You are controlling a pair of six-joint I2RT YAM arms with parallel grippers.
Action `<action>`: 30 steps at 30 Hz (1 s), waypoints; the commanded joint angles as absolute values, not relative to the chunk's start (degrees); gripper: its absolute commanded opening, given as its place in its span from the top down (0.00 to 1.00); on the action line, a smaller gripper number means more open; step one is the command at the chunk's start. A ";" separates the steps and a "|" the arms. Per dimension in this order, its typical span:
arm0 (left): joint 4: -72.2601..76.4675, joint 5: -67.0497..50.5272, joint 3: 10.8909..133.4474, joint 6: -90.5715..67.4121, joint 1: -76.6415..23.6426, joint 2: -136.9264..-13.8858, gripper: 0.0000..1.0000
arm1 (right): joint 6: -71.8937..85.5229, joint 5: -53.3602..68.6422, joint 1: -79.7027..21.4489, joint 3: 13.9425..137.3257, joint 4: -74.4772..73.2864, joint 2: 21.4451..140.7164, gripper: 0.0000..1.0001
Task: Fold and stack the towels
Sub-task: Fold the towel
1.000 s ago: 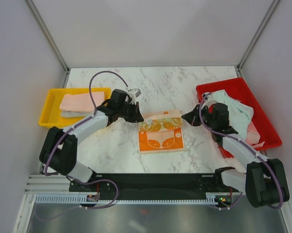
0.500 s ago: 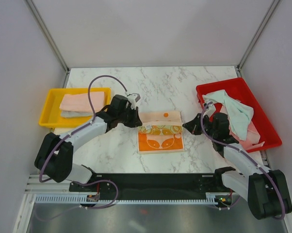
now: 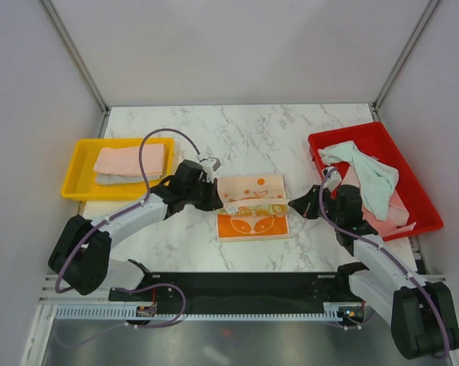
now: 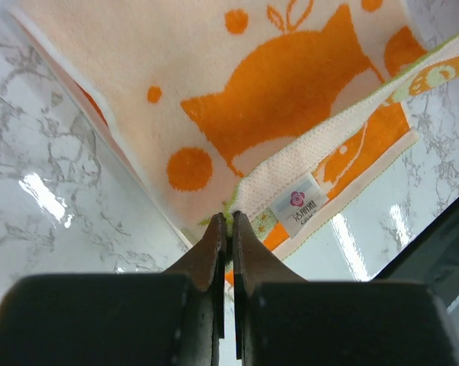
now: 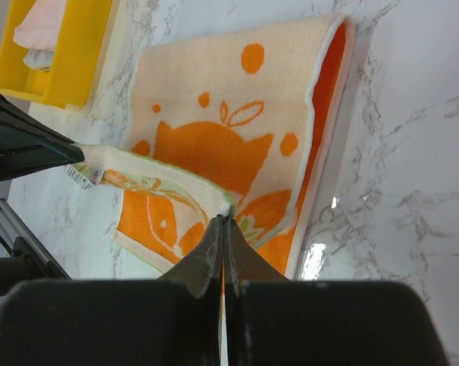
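**Orange towel mid-fold, both pincers clamped on its corners**

I see the orange towel (image 3: pixel 251 207) at the centre of the worktop (image 3: pixel 275 126), between the two arms. It's doubled over: the pale reverse side faces up across the far part, and the bright orange face shows only in a strip nearest me. The fold crease lies on the far side. The lifted hem with the yellow-green band runs L-R, parallel to the worktop's near edge, so the long axis is L-R too.

The left gripper (image 3: pixel 218 203) is clenched on the hem's left corner. The wrist cam shows its fingers pressed together on the cloth, just beside the white label (image 4: pixel 294 204). The right gripper (image 3: pixel 293 206) is clenched on the hem's right corner, jaws tight on the edge.

Vs 1 s ago: the hem was up near the towel's far side, and it has since travelled toward the near edge. More pale reverse shows and less orange. Both grippers have come nearer too.

Elsewhere, the yellow tray (image 3: pixel 75 164) sits at the left edge w/ a folded pale pink towel (image 3: pixel 126 160) on a grey-white towel (image 3: pixel 111 180). The red tray (image 3: pixel 321 141) at the right edge holds a crumpled mint green towel (image 3: pixel 370 179) over a pink towel (image 3: pixel 397 207).
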State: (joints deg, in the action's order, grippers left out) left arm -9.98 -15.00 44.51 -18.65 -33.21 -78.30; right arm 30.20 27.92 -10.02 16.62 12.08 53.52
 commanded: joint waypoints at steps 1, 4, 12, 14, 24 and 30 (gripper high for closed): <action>-7.91 -13.10 42.63 -21.27 -34.36 -75.76 0.98 | 30.68 26.64 -10.11 15.73 11.61 50.89 1.00; -7.82 -12.92 41.57 -21.53 -34.63 -75.32 0.98 | 30.15 26.54 -10.20 15.56 9.76 50.63 1.00; -9.57 -12.13 40.78 -22.76 -35.86 -73.57 0.66 | 31.99 24.71 -10.20 15.55 3.02 47.82 0.73; -10.54 -11.43 40.78 -23.20 -36.12 -71.91 0.56 | 31.99 22.25 -10.20 16.78 -1.47 46.15 0.64; -13.71 -12.30 41.49 -28.29 -36.21 -69.69 0.53 | 35.16 18.81 -10.20 25.30 -13.71 48.07 0.57; -14.59 -9.59 41.31 -30.15 -36.21 -71.45 0.51 | 33.66 18.37 -10.20 26.80 -13.54 56.15 0.58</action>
State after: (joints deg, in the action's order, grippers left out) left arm -13.80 -11.97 40.86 -27.18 -36.03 -70.89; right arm 34.26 19.57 -10.02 24.73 -12.60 53.10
